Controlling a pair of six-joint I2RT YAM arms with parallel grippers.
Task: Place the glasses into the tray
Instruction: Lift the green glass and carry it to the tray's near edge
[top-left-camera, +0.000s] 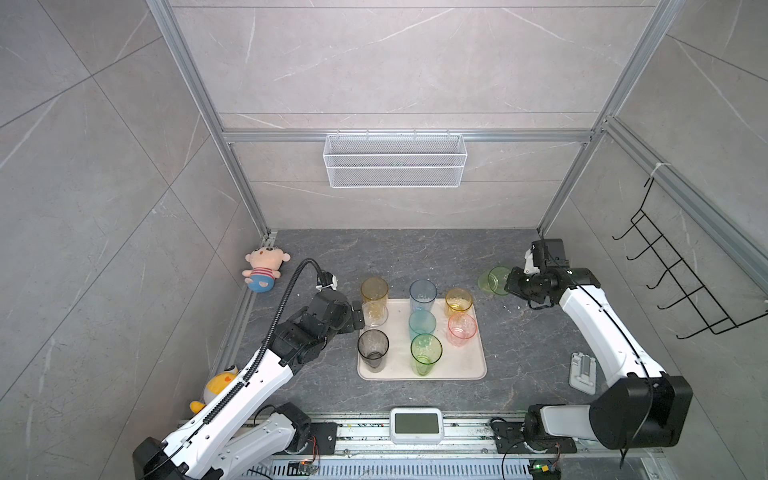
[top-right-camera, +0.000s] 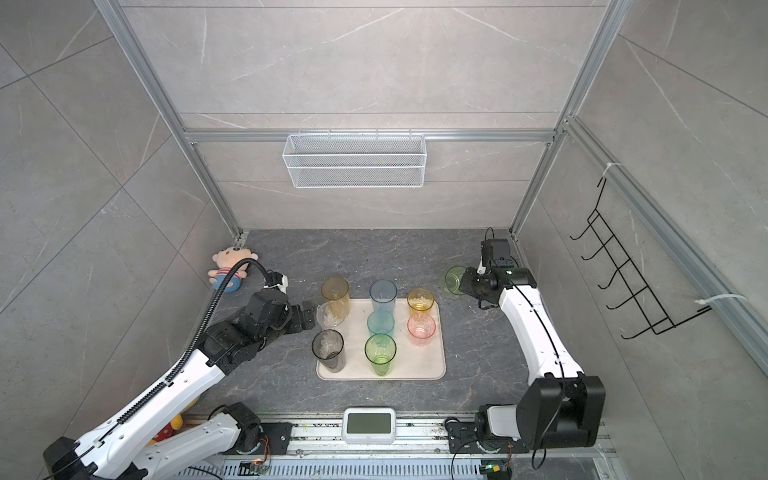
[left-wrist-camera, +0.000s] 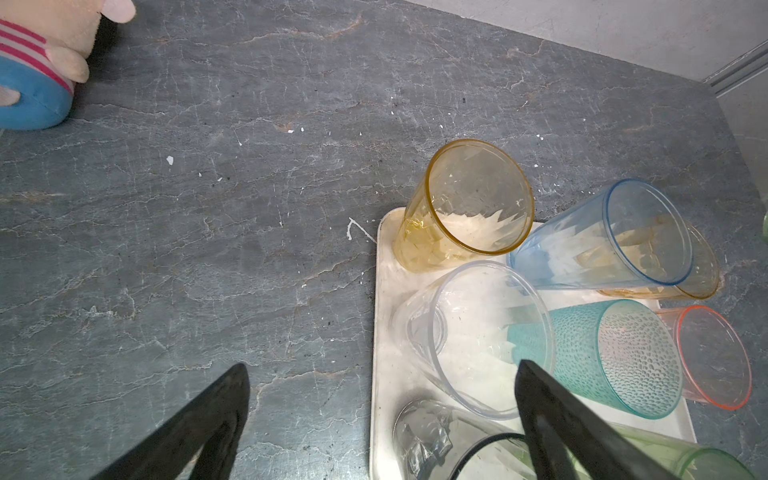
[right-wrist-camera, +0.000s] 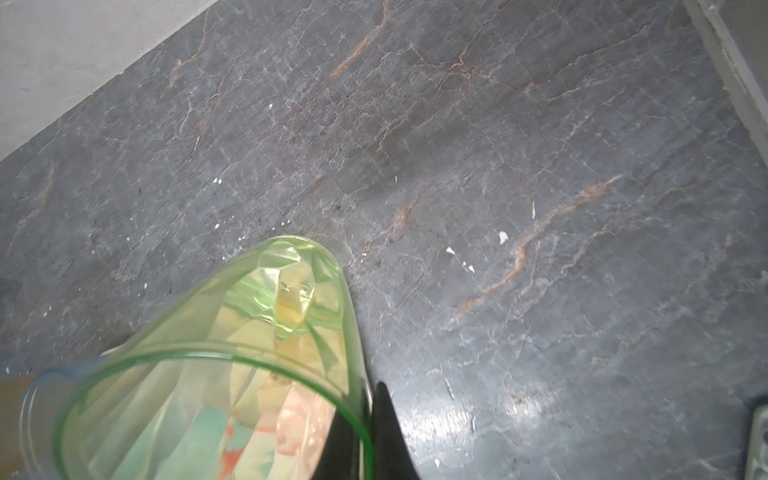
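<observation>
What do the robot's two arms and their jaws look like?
Both arms are white shells with black joints and black wrist units. The left arm carries a ribbed black hose arching to its wrist; the right arm has a thin black cable along it. The jaws are black, tapered blades.

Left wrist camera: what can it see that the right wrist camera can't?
Only the left wrist view: the doll, the clear glass on the tray, and the open left pincer. Only the right wrist view: the right pincer shut on the pale green glass at its rim. Both: the dark speckled table and, blurry through that glass, the pink glass and teal glass.
</observation>
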